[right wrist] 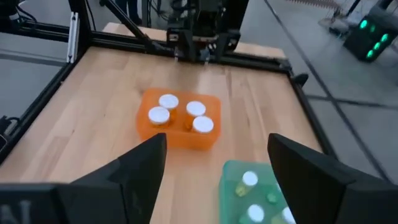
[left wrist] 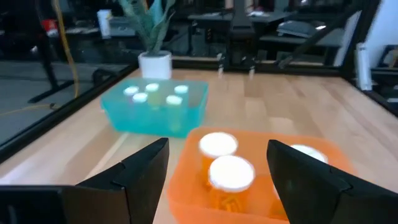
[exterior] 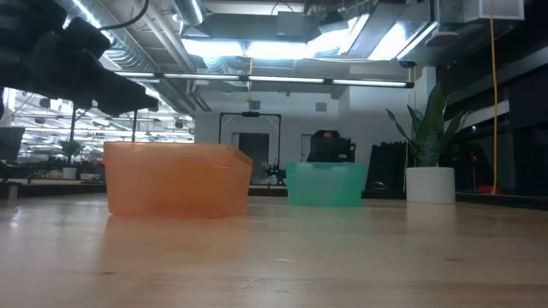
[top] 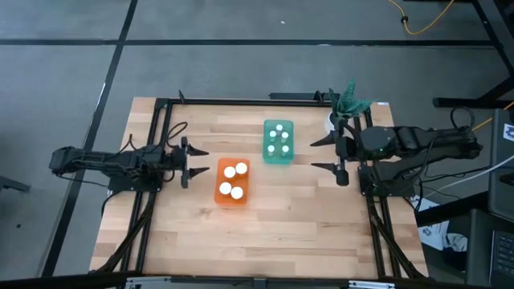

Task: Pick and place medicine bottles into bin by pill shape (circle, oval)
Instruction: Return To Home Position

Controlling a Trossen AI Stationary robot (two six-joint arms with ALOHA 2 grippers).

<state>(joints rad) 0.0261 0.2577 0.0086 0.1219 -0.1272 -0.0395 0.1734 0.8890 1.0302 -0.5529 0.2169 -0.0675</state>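
Note:
The orange bin [top: 232, 193] stands left of the table's middle, with several wide white-capped medicine bottles [right wrist: 178, 113] upright inside. The teal bin [top: 279, 157] stands a little farther back and to the right, holding several narrower white-capped bottles [left wrist: 154, 94] upright. My left gripper [top: 202, 160] hovers open just left of the orange bin, pointing at it, with nothing between its fingers. My right gripper [top: 315, 154] hangs open to the right of the teal bin, raised above the table and also empty.
A white plant pot [top: 332, 122] with a green plant [top: 351, 101] stands at the table's far right corner, close behind my right gripper. Black frame rails [top: 165, 120] run along the table's edges. Bare wood [top: 273, 241] stretches from the bins to the near edge.

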